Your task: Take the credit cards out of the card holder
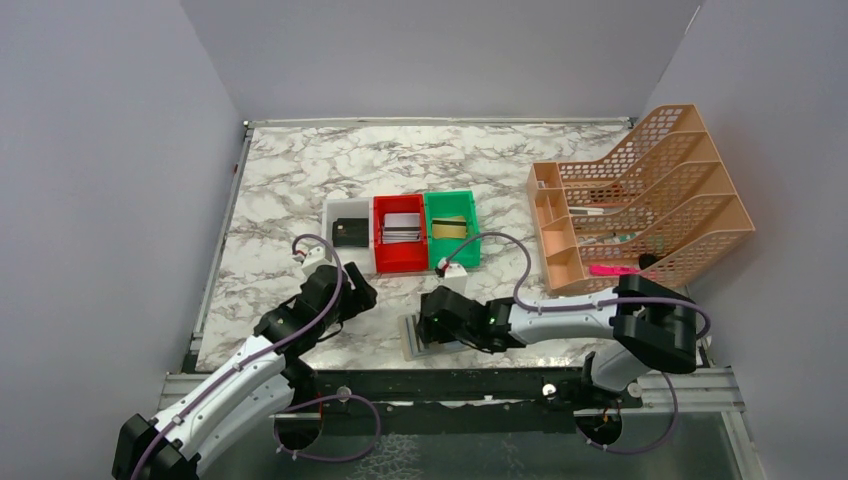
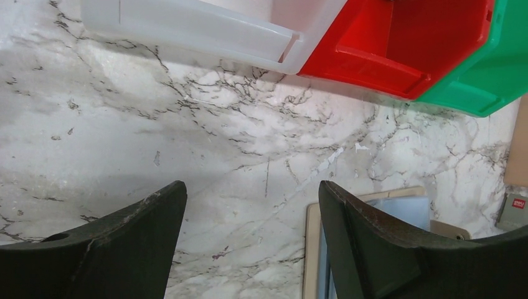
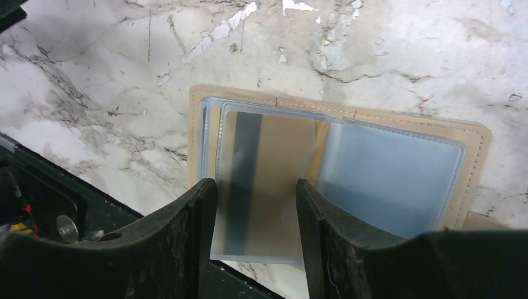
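The tan card holder [image 1: 409, 338] lies open on the marble by the table's front edge. In the right wrist view its tan rim [image 3: 476, 162] frames shiny bluish sleeves [image 3: 386, 174]. A gold credit card with a dark stripe [image 3: 268, 149] lies inside a clear sleeve on the left side of the holder. My right gripper [image 3: 256, 187] is closed on this card, one finger at each side of it. My left gripper [image 2: 252, 193] is open and empty above bare marble left of the holder [image 2: 311, 249]. In the top view the left gripper [image 1: 360, 296] and the right gripper [image 1: 428, 325] are close together.
A white bin [image 1: 345, 210] with a black item [image 1: 347, 233], a red bin [image 1: 398, 260] holding cards and a green bin [image 1: 452, 198] holding a gold card stand behind the grippers. An orange file rack [image 1: 640, 200] stands at the right. The black table edge [image 3: 50, 199] is just below the holder.
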{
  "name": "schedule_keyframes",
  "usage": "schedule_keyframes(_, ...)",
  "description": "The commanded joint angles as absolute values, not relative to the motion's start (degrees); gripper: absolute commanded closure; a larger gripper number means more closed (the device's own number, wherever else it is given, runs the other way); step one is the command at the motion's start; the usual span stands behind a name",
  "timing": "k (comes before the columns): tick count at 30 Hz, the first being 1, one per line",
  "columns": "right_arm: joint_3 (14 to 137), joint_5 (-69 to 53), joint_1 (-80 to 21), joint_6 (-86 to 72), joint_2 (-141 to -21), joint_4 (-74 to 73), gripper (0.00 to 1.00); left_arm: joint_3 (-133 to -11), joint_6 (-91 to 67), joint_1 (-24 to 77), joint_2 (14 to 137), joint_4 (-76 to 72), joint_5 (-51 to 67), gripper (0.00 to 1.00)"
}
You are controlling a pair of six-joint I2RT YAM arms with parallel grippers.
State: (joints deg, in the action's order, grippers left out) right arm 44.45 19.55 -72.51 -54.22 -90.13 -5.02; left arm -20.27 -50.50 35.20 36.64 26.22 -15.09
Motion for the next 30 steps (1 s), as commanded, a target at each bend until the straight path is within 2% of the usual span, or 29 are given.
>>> schedule_keyframes(1,39.87,15.02,-70.46,-55.57,-86.78,0.36,0.47,-20.01,-49.26,34.89,36.54,23.73,-11.56,0.19)
schedule_keyframes(14,31.02,8.89,-64.33,-56.74,-78.63,6.67,0.48,-20.08,-46.09,34.90,40.94,18.79,-5.07,0.19)
schedule_keyframes(22,24.36,0.96,-58.73,-57.58,-74.12,13.75,0.48,-21.03,-43.72,34.91,42.64,14.91,0.24,0.19)
schedule_keyframes(30,19.19,-3.93,-54.17,-58.97,-70.95,18.33,0.48,-20.45,-40.17,34.99,46.26,1.43,19.70,0.20)
